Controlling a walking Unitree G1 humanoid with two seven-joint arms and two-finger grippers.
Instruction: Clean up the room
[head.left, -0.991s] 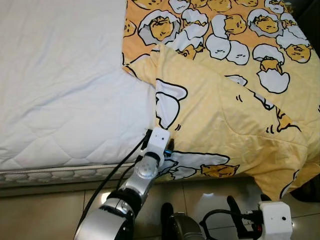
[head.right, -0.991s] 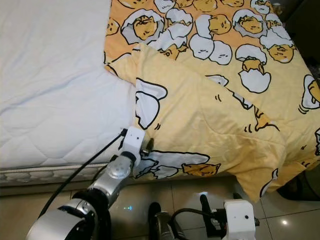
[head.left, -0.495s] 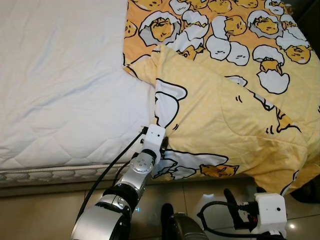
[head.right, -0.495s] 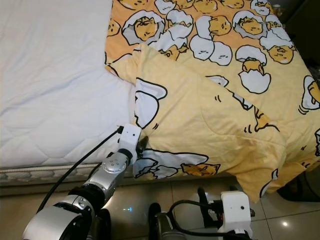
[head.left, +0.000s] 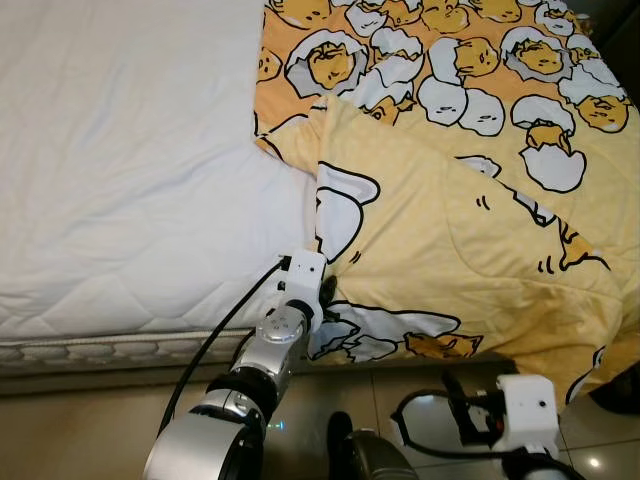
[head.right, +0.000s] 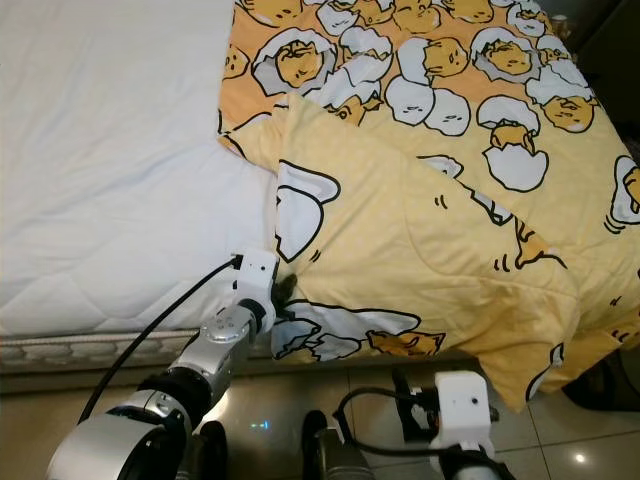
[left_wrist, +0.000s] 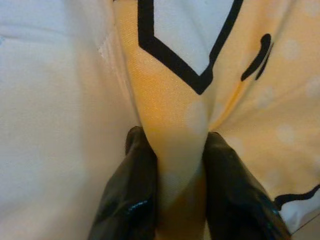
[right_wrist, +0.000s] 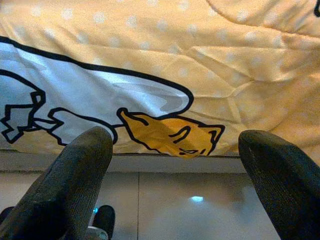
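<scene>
**Left gripper pinches the quilt's edge at the bedside**

Clearly, from the left eye view, the yellow cartoon-print quilt (head.left: 470, 200) covers the right part of the bed, a folded-back flap lying over it, while the white mattress pad (head.left: 120, 150) lies bare on the left. The left gripper (head.left: 326, 288) reaches up from below to the quilt's edge, just where yellow cloth meets white near the mattress side. The right gripper (head.left: 458, 408) hangs low above the tiled floor (head.left: 90, 420), apart from the bed.

The right eye view gives the same scene, and shows more of the quilt's corner drooping over the bed's edge toward the floor at the right.

The left wrist view adds what the head views cannot: its two black fingers (left_wrist: 130, 200) are clenched on a raised ridge of yellow fabric, with cloth filling the gap between them. The bite looks shallow, just a narrow fold.

The right wrist view shows that gripper's fingers (right_wrist: 75, 175) spread wide with nothing between them, facing the quilt's hanging edge and the floor beneath.

As a judgement, the risk is slippage: a pull across the bed on so thin a pinch could let the fold slide out. The weight of the folded flap might also drag, bunching the quilt rather than spreading it.
</scene>
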